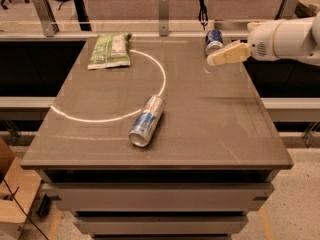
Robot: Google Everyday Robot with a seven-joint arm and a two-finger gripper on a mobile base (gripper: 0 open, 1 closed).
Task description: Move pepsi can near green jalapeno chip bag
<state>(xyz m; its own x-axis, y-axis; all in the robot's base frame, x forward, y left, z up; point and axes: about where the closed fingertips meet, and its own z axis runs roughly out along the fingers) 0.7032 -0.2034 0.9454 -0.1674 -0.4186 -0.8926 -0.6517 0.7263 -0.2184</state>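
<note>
Matt pincer (216, 59) beside pepsi can (213, 39), glossy tabletop (210, 119)

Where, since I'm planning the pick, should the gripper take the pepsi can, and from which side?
Take the pepsi can across its blue body, mid-length, from above, on the side where the gripper hovers close to it. It seems to lie on its side, silver end toward the camera, leaving its curved flanks free.
</note>
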